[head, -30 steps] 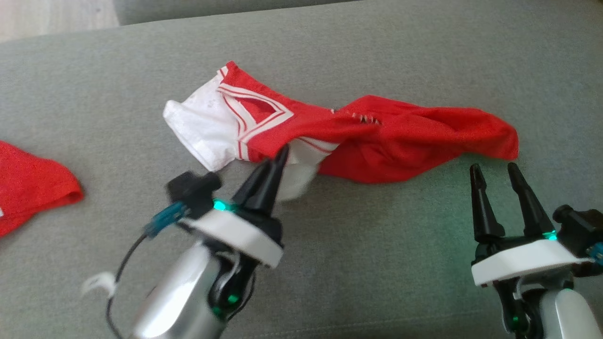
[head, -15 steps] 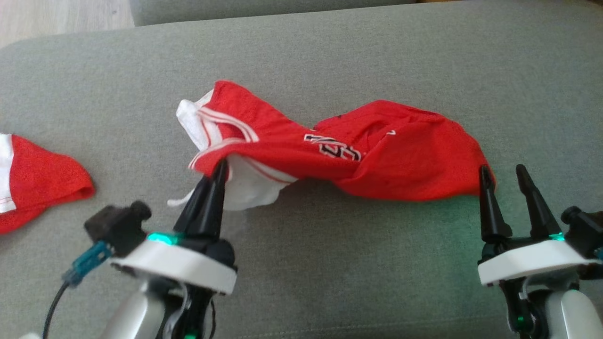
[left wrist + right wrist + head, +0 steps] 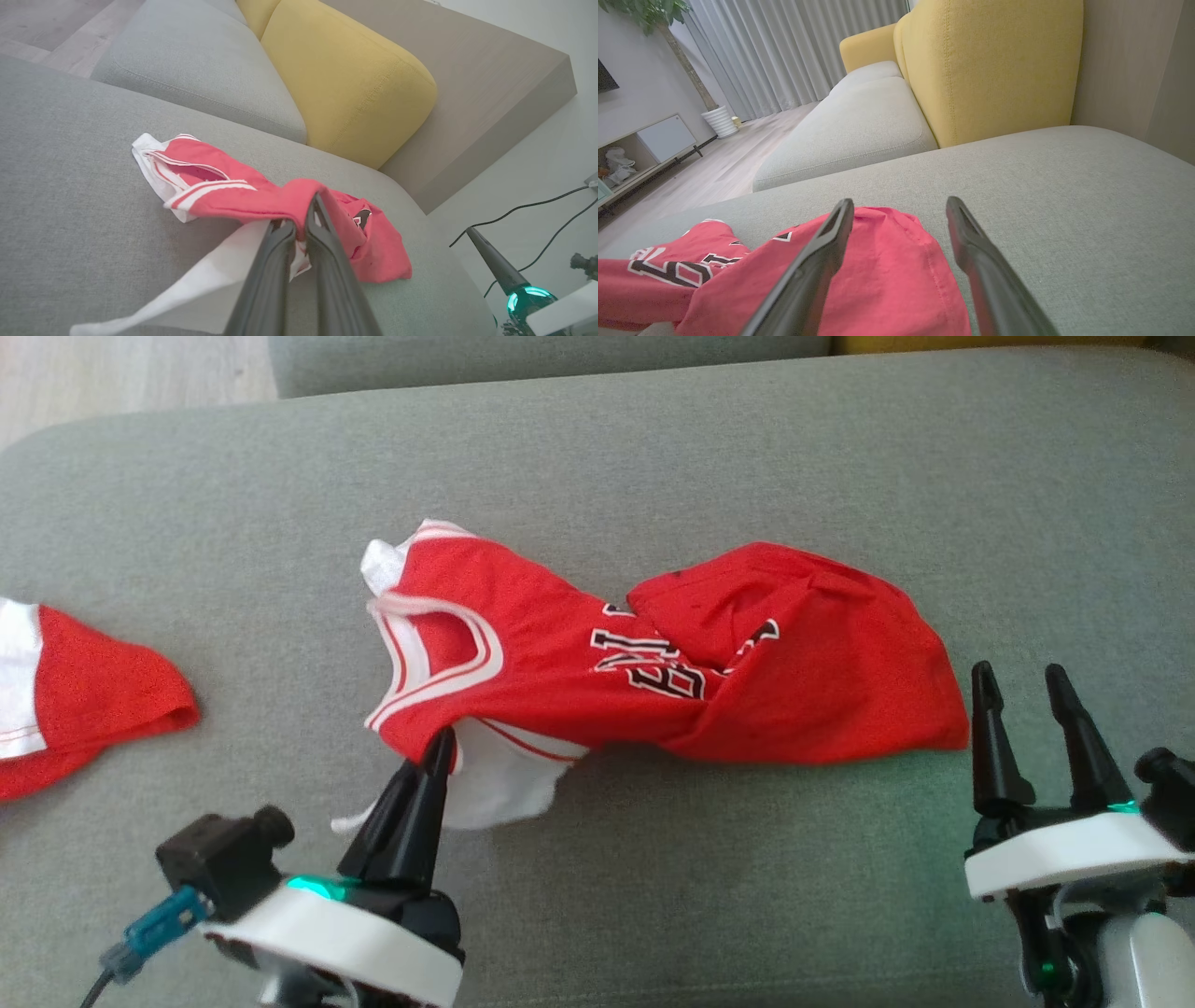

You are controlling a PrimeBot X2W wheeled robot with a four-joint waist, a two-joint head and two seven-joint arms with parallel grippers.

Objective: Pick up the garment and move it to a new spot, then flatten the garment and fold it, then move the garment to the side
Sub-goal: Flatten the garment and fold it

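A red jersey (image 3: 653, 653) with white trim and black lettering lies crumpled across the grey sofa seat (image 3: 653, 448). My left gripper (image 3: 441, 739) is shut on the jersey's near left edge, where red cloth and a white flap meet; the left wrist view shows the jersey (image 3: 224, 191) bunched over the closed fingertips (image 3: 314, 205). My right gripper (image 3: 1018, 674) stands open just past the jersey's right hem, nothing between its fingers. In the right wrist view the jersey's hem (image 3: 887, 275) lies under and between the spread fingers (image 3: 831, 242).
A second red and white garment (image 3: 75, 700) lies at the seat's left edge. A yellow back cushion (image 3: 345, 79) and another grey seat (image 3: 850, 126) stand beyond. Wooden floor (image 3: 121, 369) shows past the seat's far left corner.
The left gripper has drawn back toward me, holding the jersey's edge; the cloth has followed and turned so the lettering shows. The camera has shifted. The right gripper stays open.
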